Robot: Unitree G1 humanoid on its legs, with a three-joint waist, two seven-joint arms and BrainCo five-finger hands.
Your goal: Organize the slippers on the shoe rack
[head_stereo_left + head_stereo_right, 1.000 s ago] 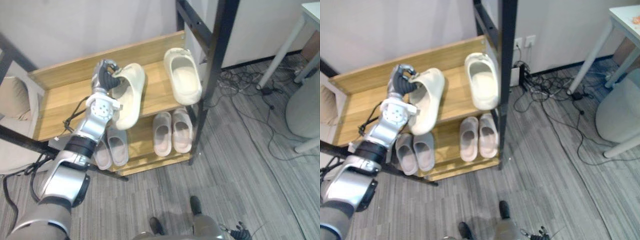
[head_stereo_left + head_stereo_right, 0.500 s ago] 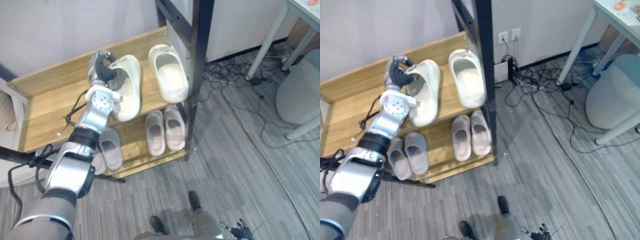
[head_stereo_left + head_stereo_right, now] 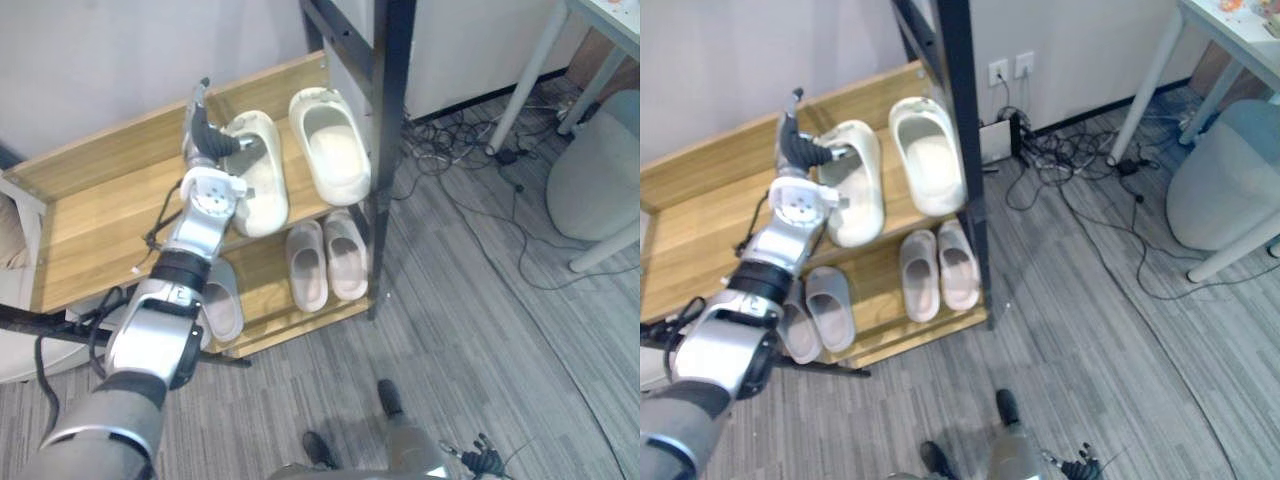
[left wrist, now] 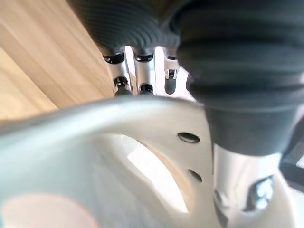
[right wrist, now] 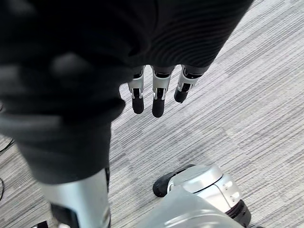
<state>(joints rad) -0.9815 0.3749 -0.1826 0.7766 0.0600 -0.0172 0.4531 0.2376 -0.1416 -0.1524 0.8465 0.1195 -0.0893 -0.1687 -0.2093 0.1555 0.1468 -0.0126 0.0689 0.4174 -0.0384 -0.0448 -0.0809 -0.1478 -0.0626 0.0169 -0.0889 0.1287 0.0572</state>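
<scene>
One cream slipper [image 3: 262,185] lies just beside its mate [image 3: 330,155] on the top shelf [image 3: 100,220] — to pair them, I judge — left hand [image 3: 207,135] straight-fingered, loose at its rim.

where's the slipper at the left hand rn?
Eye views: cream slipper on the top shelf, left hand at its left edge, its twin to its right by the black post.
</scene>
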